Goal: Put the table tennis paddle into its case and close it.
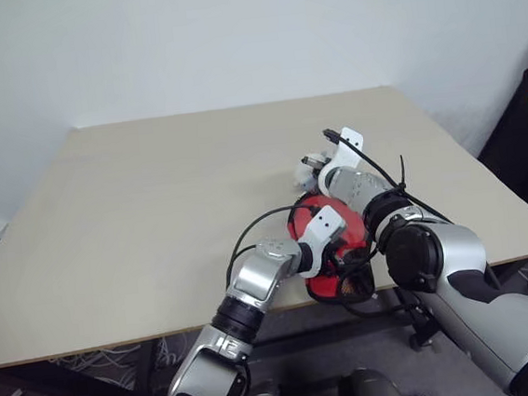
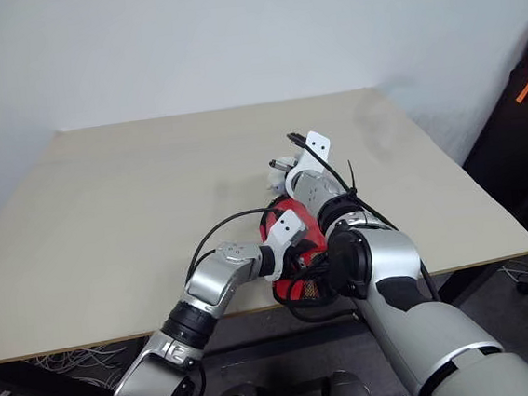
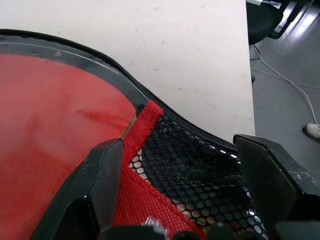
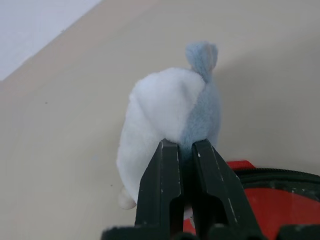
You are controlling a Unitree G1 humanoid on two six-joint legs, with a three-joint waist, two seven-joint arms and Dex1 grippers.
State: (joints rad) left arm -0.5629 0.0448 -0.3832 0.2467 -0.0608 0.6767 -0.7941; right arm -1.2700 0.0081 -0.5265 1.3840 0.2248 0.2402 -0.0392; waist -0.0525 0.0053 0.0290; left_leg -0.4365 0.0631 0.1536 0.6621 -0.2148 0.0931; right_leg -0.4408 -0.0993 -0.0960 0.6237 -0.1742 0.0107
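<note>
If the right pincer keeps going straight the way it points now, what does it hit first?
The right pincer is shut on a white and pale blue plush charm, so that is already at its tips. Beyond it lies bare table, then probably the wall; depth is unclear.

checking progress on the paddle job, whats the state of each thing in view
case: flat on the table's near edge, red paddle face showing through its clear cover
plush charm: white and blue, pinched by the right claw
left claw: open, fingers straddling the case's mesh end
right claw: shut on the plush charm
table: bearing the case
</note>
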